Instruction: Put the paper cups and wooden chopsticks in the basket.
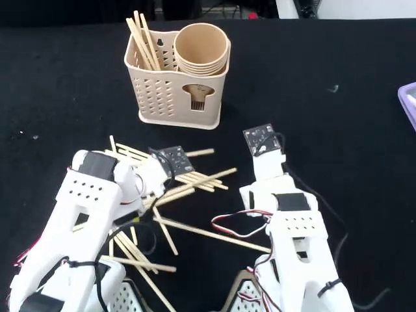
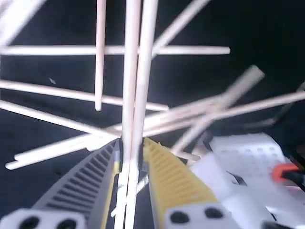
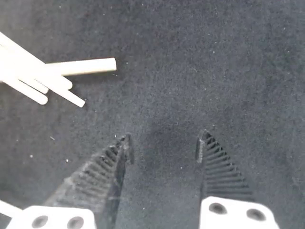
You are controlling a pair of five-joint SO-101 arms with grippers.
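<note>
Two chopsticks (image 2: 135, 86) pinched side by side between the left gripper (image 2: 131, 143) jaws, running straight out past the tips. Loose chopsticks (image 1: 195, 181) lie scattered under and around that gripper, crossing each other on the black table (image 1: 338, 130). Basket (image 1: 170, 101) stands ahead of both grippers, well apart, with stacked paper cups (image 1: 202, 47) and a few upright sticks (image 1: 144, 40) inside. Right gripper (image 3: 164, 143) jaws spread wide, holding nothing, over bare cloth. Stick ends (image 3: 71, 69) lie near it on the left-arm side.

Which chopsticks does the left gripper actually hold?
The two side-by-side chopsticks running lengthwise, clamped in the left gripper. The other loose chopsticks lie crossed on the table, ungripped.
</note>
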